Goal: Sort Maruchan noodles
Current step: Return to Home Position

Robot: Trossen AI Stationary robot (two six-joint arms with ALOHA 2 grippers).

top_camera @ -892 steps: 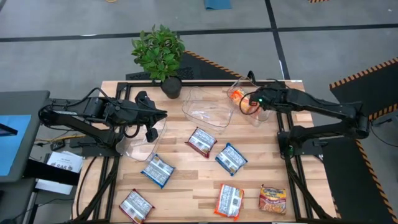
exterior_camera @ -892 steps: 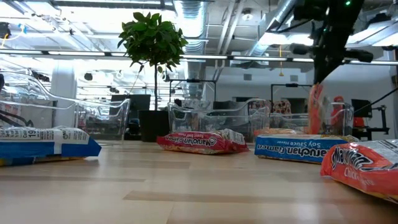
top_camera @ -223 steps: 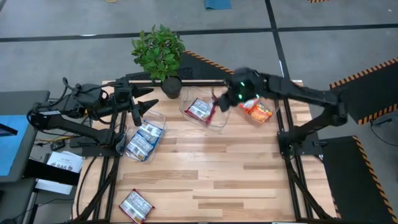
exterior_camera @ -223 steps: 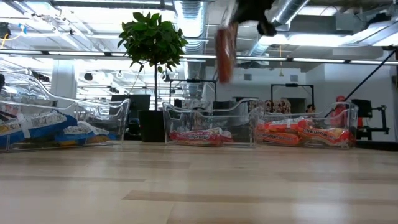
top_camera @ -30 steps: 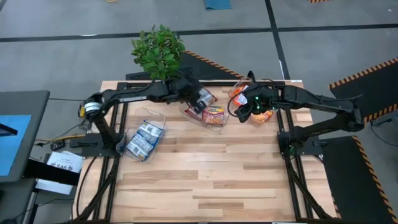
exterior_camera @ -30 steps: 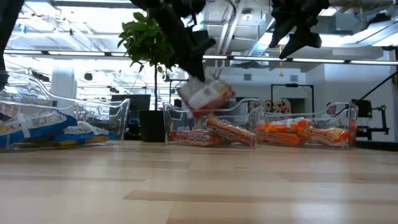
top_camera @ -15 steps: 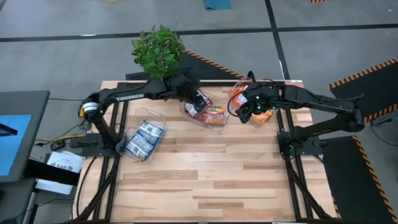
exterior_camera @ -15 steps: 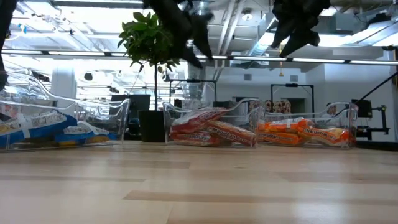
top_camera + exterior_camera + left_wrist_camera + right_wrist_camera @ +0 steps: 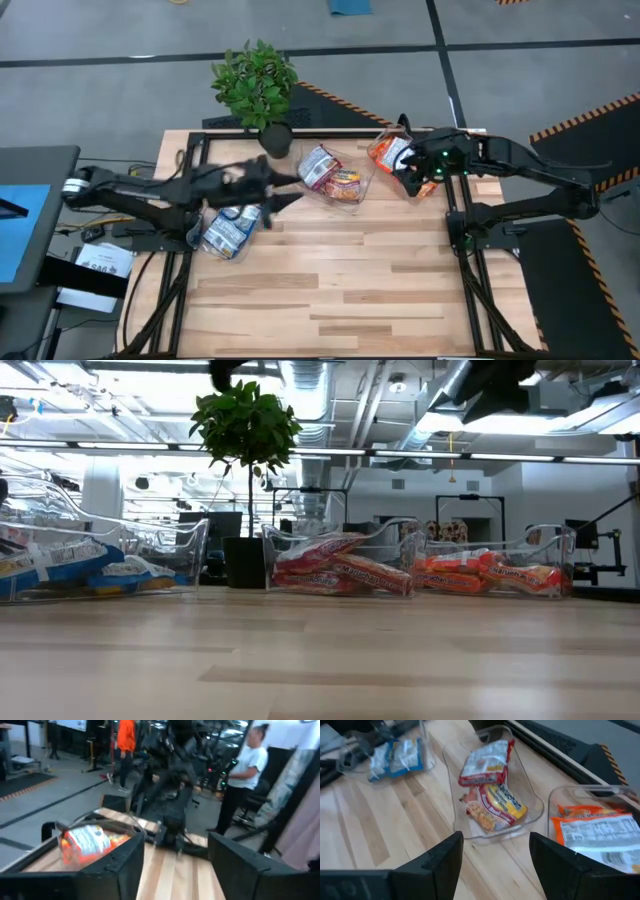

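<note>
Every packet in view lies in a bin and none shows on the bare table (image 9: 340, 290), so I judge that only a clean retreat of both arms is left.

Well left of the middle bin (image 9: 522, 822) stands the left bin (image 9: 203, 243), holding the blue-and-white packets (image 9: 230, 222). Your left gripper (image 9: 280, 192) hangs between those two bins, just beside the middle bin's left wall. In the left wrist view its fingers (image 9: 112, 867) are spread wide with nothing between them. Raise it first and swing it back only once it is clear, because a low sweep could catch the left bin's rim and drag the bin. Watch the potted plant (image 9: 255, 85) too. It stands behind and to the left of the middle bin, near where that arm's elbow may pass.

In the middle bin the red-and-white packets (image 9: 335, 178) lie loosely overlapped, one leaning on the wall. Leave them as they are.

Just right of the middle bin, your right gripper (image 9: 410, 178) sits over the right bin (image 9: 566, 555) and its orange packets (image 9: 392, 153). Its fingers are also apart and empty. Lift it straight up before you pull back, so that neither finger hooks the clear wall or a crinkly packet edge.
</note>
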